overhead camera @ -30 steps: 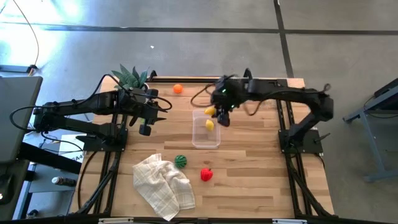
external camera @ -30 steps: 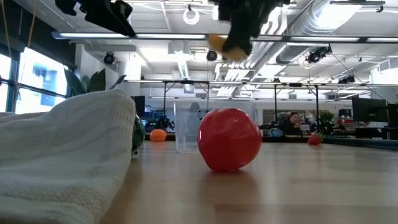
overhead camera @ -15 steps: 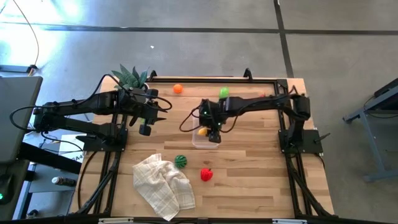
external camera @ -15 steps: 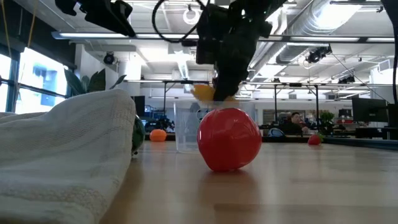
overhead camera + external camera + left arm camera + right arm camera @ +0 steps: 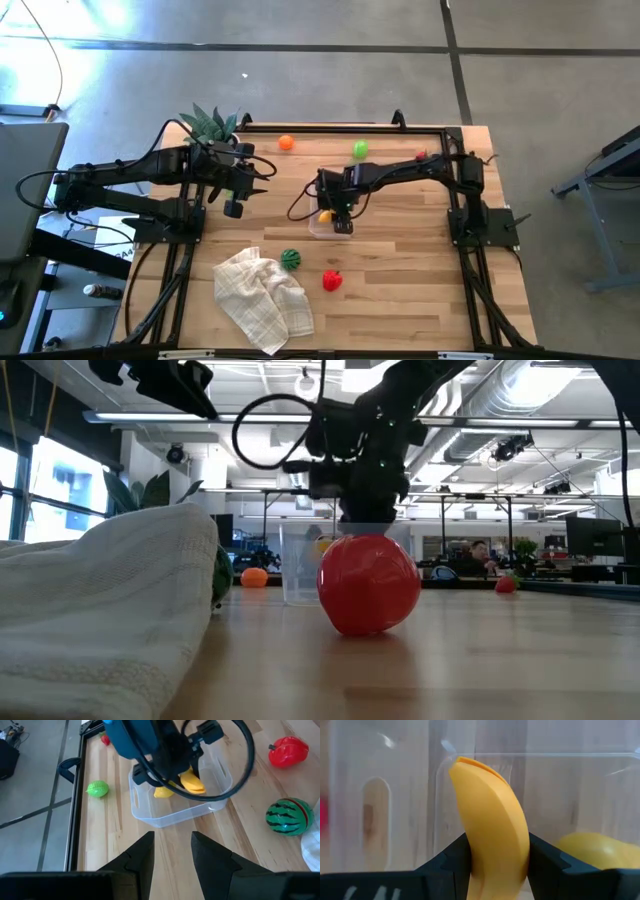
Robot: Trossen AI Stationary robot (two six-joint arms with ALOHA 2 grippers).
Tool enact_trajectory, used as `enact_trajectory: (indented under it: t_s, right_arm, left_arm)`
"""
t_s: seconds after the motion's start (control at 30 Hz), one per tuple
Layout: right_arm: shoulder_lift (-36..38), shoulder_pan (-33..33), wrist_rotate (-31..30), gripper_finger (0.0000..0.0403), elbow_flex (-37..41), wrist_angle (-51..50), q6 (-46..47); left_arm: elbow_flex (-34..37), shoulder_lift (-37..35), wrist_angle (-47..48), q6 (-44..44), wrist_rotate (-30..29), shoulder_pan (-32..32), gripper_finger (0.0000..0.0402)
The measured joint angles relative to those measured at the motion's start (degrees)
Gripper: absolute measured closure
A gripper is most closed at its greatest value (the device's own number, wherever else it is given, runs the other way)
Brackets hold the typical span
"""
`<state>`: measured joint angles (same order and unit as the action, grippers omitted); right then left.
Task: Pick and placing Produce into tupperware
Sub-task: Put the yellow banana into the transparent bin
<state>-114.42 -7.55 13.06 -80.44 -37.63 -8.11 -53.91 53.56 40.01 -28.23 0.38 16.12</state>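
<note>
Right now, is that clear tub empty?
No. The clear tub already holds a yellow piece, and the right gripper lowers a banana into it.

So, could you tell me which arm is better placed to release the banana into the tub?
The right. Its gripper is shut on the yellow banana down inside the clear tub. The left gripper hangs open and empty, off to the side near the plant.

Wooden table (image 5: 400,290), tub (image 5: 331,226), cloth (image 5: 262,299), scattered fruits

Clear glossy plastic tupperware (image 5: 175,812); matt wood table (image 5: 400,290).
</note>
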Motion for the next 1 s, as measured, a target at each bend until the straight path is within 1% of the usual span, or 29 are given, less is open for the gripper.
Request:
enact_trajectory:
  t_s: [0.2,0.4,0.53,0.83,1.0]
  right_arm:
    - [-1.8,0.1,-0.5,0.0263,0.0,-0.8,-1.4]
    - [-1.9,0.1,-3.1,0.0263,0.0,-0.7,-3.5]
    - [-1.9,0.2,-3.0,0.0263,0.0,-1.0,-4.5]
    - [-1.9,2.0,-3.2,0.0235,0.0,-0.9,-5.9]
    - [-1.9,2.1,-3.7,0.0229,0.0,-0.7,-5.7]
  left_arm:
    - [0.0,0.0,0.0,0.0,0.0,0.0,0.0284]
    - [0.0,0.0,0.0,0.0,0.0,0.0,0.0284]
    - [0.0,0.0,0.0,0.0,0.0,0.0,0.0284]
    - [0.0,0.0,0.0,0.0,0.0,0.0,0.0284]
    - [0.0,0.0,0.0,0.0,0.0,0.0,0.0284]
